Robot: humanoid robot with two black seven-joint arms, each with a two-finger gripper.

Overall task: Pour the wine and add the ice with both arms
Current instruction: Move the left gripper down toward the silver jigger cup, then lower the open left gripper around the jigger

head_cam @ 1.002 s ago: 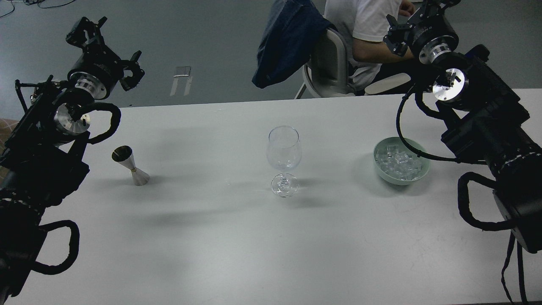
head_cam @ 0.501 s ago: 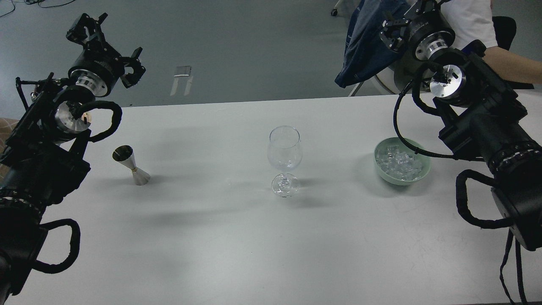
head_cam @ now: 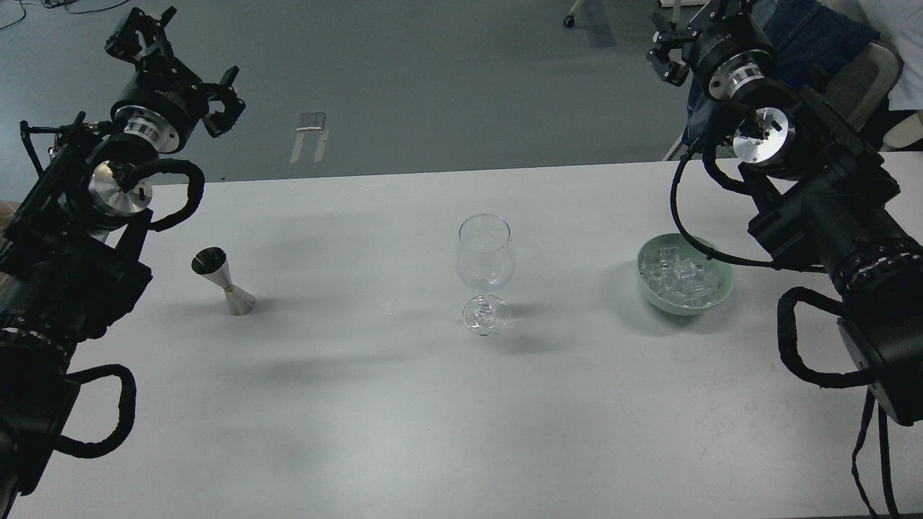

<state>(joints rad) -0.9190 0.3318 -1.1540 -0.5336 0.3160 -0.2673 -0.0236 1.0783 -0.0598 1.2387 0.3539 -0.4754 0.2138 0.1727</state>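
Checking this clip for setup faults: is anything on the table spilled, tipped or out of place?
Nothing stands out. The wine glass and jigger stand upright, and the ice sits inside its green bowl.

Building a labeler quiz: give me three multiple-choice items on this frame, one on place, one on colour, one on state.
1. Where is the ice?
A. in the bowl
B. in the wine glass
C. loose on the table

2. What colour is the bowl?
A. red
B. pale green
C. black

3. What state is the wine glass in?
A. tipped over
B. full of red wine
C. upright and empty

Answers:
1. A, clear cubes are heaped inside the bowl.
2. B, its rim and wall look pale green.
3. C, it stands on its foot with nothing visible inside.
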